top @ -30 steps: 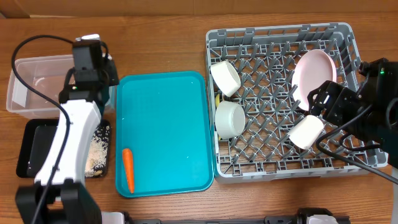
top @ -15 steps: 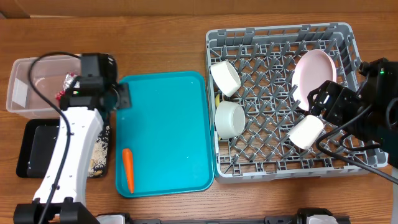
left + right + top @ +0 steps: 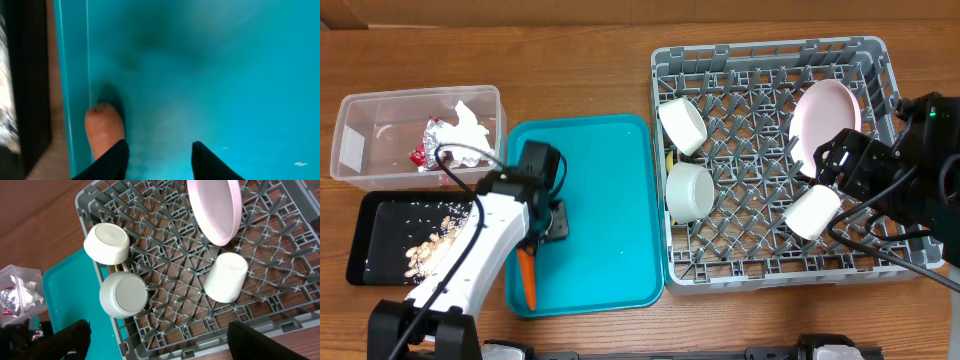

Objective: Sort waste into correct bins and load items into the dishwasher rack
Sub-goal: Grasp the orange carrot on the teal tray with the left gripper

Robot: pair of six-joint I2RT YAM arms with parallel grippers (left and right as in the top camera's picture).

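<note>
Carrot (image 3: pixel 104 132) lies on the teal tray (image 3: pixel 605 200) by its near-left rim, just outside the left finger of the left gripper (image 3: pixel 159 162), its blunt end beside that fingertip; touching or not, can't tell. Jaws spread, only bare tray between them, nothing pinched.

A second ago this arm was over the tub (image 3: pixel 370 140). Half a second ago it was at the tub/tray edge. Now it is down over the tray next to the carrot, and the carrot has not moved.

With the arm gone, the tub behind the jaws shows the napkin (image 3: pixel 468 122) and wrapper (image 3: pixel 428 140) inside. The black tray (image 3: pixel 380 215) to the jaws' left shows the scraps (image 3: pixel 425 250), which the arm mostly hid before.

Right gripper (image 3: pixel 160 335) is unchanged across all frames. It hovers over the rack (image 3: pixel 770 55) with jaws wide apart and empty. Ahead of them one cup (image 3: pixel 226 277) lies on its side on the lattice, with the plate (image 3: pixel 214 207) standing further ahead. Two more cups (image 3: pixel 106 243) (image 3: pixel 123 296) sit toward the rack's far-left side, same spots as before.
</note>
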